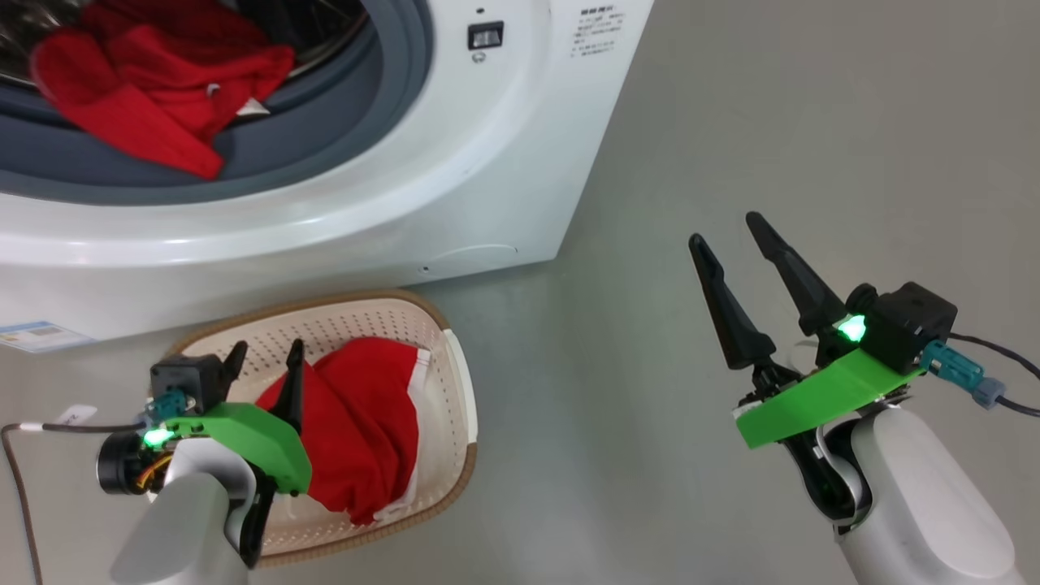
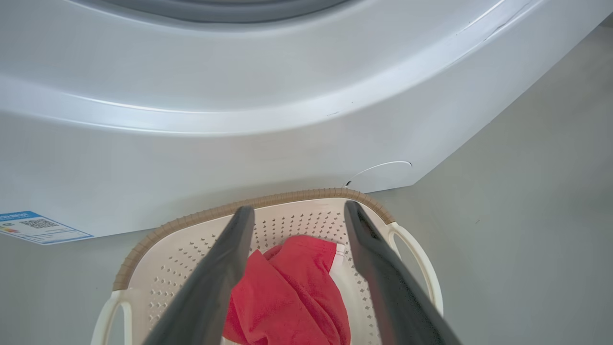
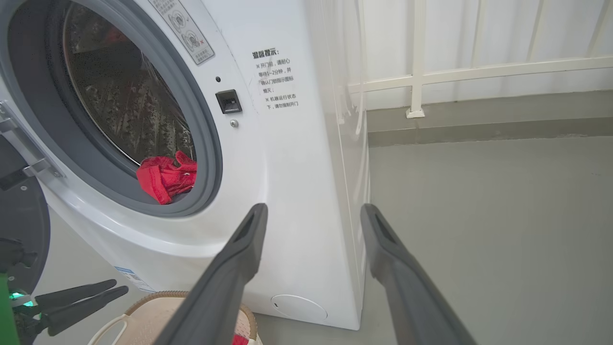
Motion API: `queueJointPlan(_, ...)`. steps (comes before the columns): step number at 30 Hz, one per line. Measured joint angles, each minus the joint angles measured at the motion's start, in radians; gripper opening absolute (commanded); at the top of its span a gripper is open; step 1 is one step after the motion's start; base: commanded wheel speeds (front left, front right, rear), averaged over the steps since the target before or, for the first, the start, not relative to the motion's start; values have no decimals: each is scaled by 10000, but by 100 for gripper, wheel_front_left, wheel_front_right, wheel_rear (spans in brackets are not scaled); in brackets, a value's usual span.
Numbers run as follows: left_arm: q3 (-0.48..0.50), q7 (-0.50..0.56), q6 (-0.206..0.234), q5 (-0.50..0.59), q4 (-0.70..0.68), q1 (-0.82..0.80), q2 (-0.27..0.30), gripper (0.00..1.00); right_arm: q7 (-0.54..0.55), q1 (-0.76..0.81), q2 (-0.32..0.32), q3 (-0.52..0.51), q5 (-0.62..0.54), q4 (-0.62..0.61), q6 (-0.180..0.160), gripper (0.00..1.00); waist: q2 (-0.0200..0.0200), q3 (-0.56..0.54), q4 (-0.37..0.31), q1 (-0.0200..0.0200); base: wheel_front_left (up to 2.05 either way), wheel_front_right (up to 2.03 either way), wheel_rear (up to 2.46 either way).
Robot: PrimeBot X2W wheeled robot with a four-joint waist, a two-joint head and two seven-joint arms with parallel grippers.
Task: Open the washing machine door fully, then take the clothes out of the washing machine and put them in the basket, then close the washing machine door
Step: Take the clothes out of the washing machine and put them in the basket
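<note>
One red garment point(image 1: 357, 422) with white trim lies crumpled in the basket point(image 1: 459, 382), which stands on the floor point(image 1: 772, 122) just in front of the washing machine point(image 1: 487, 162), below its round opening. More clothes point(image 1: 154, 89) — a red heap — rest at the mouth of the washing machine, spilling from the perforated steel drum point(image 3: 124, 110) onto the grey-blue gasket point(image 1: 325, 122). The washing machine door point(image 3: 21, 225) stands swung open, a dark shape beside the washing machine's hinge.

The left end effector point(image 1: 268, 351) hangs over the basket, close before the washing machine's lower front panel. Its two dark fingers point(image 2: 225, 268) are spread wide with nothing pinched between them. The red garment lies under the gap, and whether a fingertip brushes the fabric I cannot tell.

The right end effector point(image 1: 725, 229) is off the washing machine's front corner on the side away from the basket, above bare floor. Its fingers are likewise spread and empty, pointing toward the washing machine.

A small blue label sticker point(image 1: 36, 335) sits low on the washing machine's front, and a round white cap point(image 3: 299, 306) sits low near its other corner. A pale railing point(image 3: 416, 62) runs behind the washing machine.
</note>
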Motion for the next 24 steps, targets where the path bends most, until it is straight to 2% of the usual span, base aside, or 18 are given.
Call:
queueJointPlan(13,570,0,144,418,-2266,1383,44,100,0,457,-192,54,15,157,0,100,0,-1044,429,0,0,0,0)
queueJointPlan(24,1039,-2,658,594,-4121,2423,268,100,0,799,-238,8,33,194,0,100,0,-1774,873,0,0,0,0)
